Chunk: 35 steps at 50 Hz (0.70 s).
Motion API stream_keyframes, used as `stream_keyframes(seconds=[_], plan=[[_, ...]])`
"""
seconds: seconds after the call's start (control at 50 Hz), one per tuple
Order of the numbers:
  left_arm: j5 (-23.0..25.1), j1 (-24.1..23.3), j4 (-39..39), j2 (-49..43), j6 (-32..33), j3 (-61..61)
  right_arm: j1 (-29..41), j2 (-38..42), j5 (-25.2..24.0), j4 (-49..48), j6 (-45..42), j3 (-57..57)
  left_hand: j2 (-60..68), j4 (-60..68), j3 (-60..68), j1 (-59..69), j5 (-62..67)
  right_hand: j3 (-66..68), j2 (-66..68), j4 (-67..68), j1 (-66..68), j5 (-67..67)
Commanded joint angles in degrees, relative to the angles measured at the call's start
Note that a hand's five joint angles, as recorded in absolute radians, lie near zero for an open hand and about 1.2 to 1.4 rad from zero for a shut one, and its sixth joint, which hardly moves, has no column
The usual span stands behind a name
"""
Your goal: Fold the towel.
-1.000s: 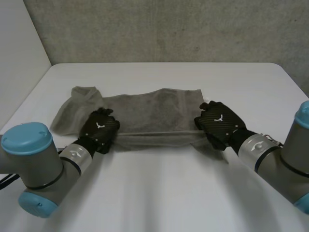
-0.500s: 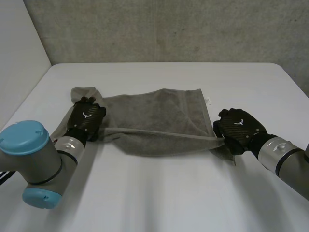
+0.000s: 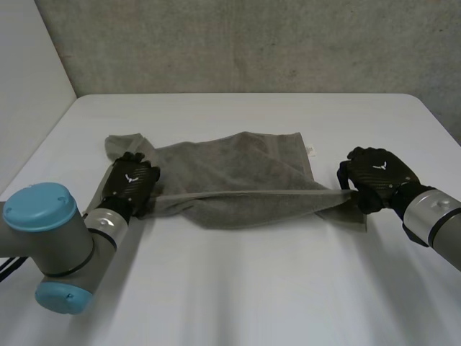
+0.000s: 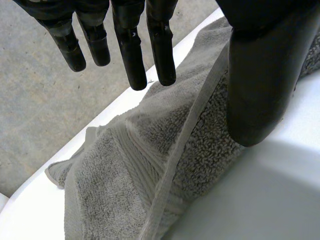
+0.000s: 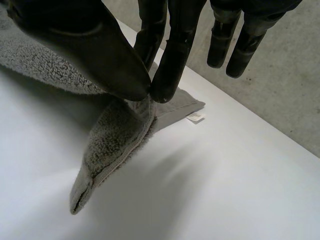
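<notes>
A white table (image 3: 238, 288) with a grey towel (image 3: 238, 176) stretched across it.
The towel's near hem runs taut between both hands. The left hand (image 3: 131, 182) is at its left end, and I can't tell its grip. The right hand (image 3: 374, 171) pinches the right corner.

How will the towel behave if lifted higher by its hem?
Probably floppy: the grey towel sags in folds below its hem, which runs straight from the left hand to the right hand. Likely light: a pinch of the right hand's fingertips holds its edge up. Its looped pile should resist slipping.
</notes>
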Motion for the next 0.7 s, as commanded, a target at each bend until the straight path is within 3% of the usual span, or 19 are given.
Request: stream_keyframes(seconds=[0.02, 0.08, 0.14, 0.18, 0.3, 0.32, 0.46, 0.7], plan=[[-0.1, 0.4, -0.5, -1.0, 0.1, 0.1, -1.4, 0.6, 0.0, 0.0, 0.2, -0.8, -0.5, -3.2, -2.4, -0.6, 0.9, -2.9, 4.1, -4.4, 4.8, 4.2], [-0.1, 0.6, -0.7, -1.2, 0.1, 0.1, -2.6, 0.8, 0.0, 0.0, 0.3, -0.9, 0.5, -3.2, -2.4, 0.4, 1.9, -2.9, 4.1, -4.4, 4.8, 4.2], [0.0, 0.6, -1.5, -1.4, 0.2, 0.2, -3.0, 0.9, 0.0, 0.0, 0.3, -1.1, 9.3, -3.2, -2.4, 9.1, 10.7, -2.9, 4.1, -4.4, 4.8, 4.2], [0.0, 0.8, -2.1, -1.6, 0.1, 0.3, -3.1, 1.1, 0.0, 0.0, 0.3, -1.3, 26.5, -3.2, -2.4, 26.4, 27.9, -2.9, 4.1, -4.4, 4.8, 4.2], [-0.1, 0.9, -3.3, -1.6, 0.2, 0.4, -5.4, 1.0, 0.2, 0.3, 0.4, -1.7, 37.2, -3.2, -2.4, 37.0, 38.6, -2.9, 4.1, -4.4, 4.8, 4.2], [-0.1, 1.1, -4.1, -1.5, 0.1, 0.4, -5.7, 1.0, 0.0, 0.7, 0.4, -1.7, 46.5, -3.2, -2.4, 46.3, 47.9, -2.9, 4.1, -4.4, 4.8, 4.2], [0.1, 1.6, -9.6, 0.6, 0.0, 1.0, -5.8, 0.4, -0.4, 3.3, -0.2, -1.6, 46.6, -3.2, -2.4, 46.4, 48.0, -2.9, 4.1, -4.4, 4.8, 4.2], [0.1, 2.7, -19.5, 22.0, -0.6, -0.8, -8.4, -11.3, -7.1, 14.0, -2.0, -5.9, 46.6, -3.2, -2.4, 46.4, 48.0, -2.9, 4.1, -4.4, 4.8, 4.2]])
